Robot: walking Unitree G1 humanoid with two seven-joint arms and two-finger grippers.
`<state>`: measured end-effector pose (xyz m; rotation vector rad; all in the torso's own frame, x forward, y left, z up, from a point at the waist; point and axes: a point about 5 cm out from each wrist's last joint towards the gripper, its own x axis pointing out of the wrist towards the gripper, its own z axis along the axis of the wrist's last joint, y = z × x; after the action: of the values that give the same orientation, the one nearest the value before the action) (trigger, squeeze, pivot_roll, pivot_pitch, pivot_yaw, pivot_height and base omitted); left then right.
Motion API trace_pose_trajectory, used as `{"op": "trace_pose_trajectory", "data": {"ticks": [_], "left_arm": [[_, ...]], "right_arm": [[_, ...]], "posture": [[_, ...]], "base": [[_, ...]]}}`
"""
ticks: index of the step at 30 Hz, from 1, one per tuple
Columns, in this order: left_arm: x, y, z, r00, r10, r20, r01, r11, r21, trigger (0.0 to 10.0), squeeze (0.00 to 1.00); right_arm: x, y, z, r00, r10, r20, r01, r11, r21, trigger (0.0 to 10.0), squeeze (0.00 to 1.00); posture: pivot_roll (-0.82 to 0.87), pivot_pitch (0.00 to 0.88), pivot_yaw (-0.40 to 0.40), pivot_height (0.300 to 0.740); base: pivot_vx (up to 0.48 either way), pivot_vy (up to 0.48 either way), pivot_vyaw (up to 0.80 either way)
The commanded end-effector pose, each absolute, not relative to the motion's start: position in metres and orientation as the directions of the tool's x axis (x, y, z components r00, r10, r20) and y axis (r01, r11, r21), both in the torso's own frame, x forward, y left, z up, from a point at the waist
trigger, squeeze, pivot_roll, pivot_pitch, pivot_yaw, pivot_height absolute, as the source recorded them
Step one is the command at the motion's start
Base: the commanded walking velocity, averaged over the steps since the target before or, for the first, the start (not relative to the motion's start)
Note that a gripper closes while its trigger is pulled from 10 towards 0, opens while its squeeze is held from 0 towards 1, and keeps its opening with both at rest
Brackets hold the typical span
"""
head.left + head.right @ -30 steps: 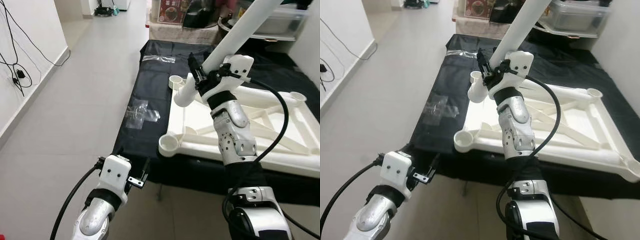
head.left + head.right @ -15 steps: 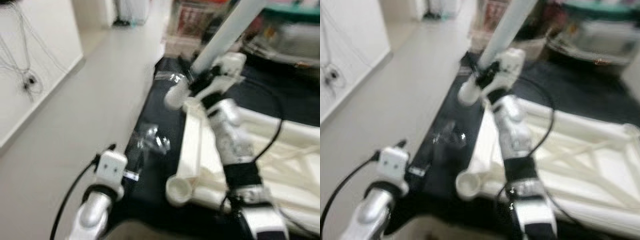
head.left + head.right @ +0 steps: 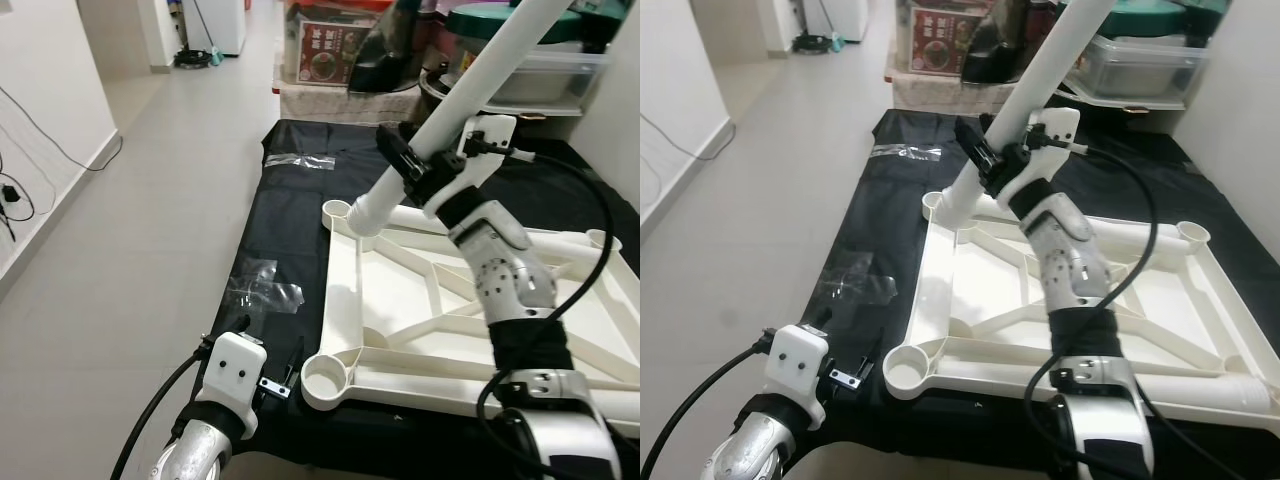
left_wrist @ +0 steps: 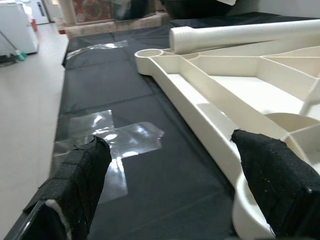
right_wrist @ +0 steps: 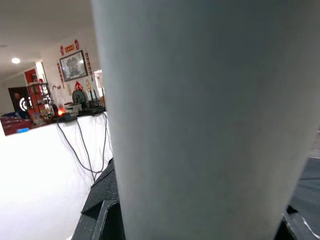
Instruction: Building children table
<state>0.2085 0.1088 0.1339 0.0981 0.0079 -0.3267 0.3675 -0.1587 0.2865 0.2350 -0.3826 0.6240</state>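
Observation:
The white table frame (image 3: 345, 290) lies upside down on a black mat (image 3: 290, 230). My right gripper (image 3: 410, 165) is shut on a long white table leg (image 3: 470, 90), held slanting up toward the back. The leg's lower end (image 3: 365, 212) hangs close beside the far-left corner socket (image 3: 337, 210), not inside it. In the right wrist view the leg (image 5: 200, 120) sits right against the camera. My left gripper (image 4: 175, 185) is open and low at the mat's near edge, just left of the near-left corner socket (image 3: 325, 378), with nothing between its fingers (image 4: 75, 185).
Clear plastic wrappers (image 3: 265, 292) lie on the mat left of the frame, with another strip (image 3: 300, 161) farther back. Boxes and storage bins (image 3: 335, 50) stand behind the mat. Open tiled floor (image 3: 150, 200) runs along the left, up to a wall with cables (image 3: 10, 190).
The camera swung and blurred, then settled with more of the frame in view. The right gripper still holds the leg, whose lower end now sits lower, next to the far-left socket.

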Motion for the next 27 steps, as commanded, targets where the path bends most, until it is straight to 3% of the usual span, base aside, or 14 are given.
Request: {"op": "trace_pose_trajectory", "data": {"ticks": [1,6,27], "left_arm": [[0.206,0.108,0.131,0.943,-0.329,-0.05,0.332,0.939,0.087,10.0,0.0],[0.205,0.109,0.129,0.947,-0.317,-0.06,0.321,0.943,0.088,10.0,0.0],[0.203,0.109,0.13,0.952,-0.299,-0.059,0.304,0.949,0.089,10.0,0.0]], "right_arm": [[0.369,-0.161,0.279,0.756,0.526,0.39,-0.606,0.788,0.111,10.0,0.0],[0.37,-0.162,0.27,0.767,0.53,0.361,-0.6,0.792,0.113,10.0,0.0],[0.368,-0.155,0.264,0.77,0.544,0.334,-0.598,0.798,0.08,10.0,0.0]], "posture": [[0.07,0.136,-0.079,0.74],[0.07,0.138,-0.079,0.74],[0.07,0.158,-0.084,0.74]], "base": [[-0.476,0.0,0.0],[-0.476,0.0,0.0],[0.0,0.0,0.0]]}}
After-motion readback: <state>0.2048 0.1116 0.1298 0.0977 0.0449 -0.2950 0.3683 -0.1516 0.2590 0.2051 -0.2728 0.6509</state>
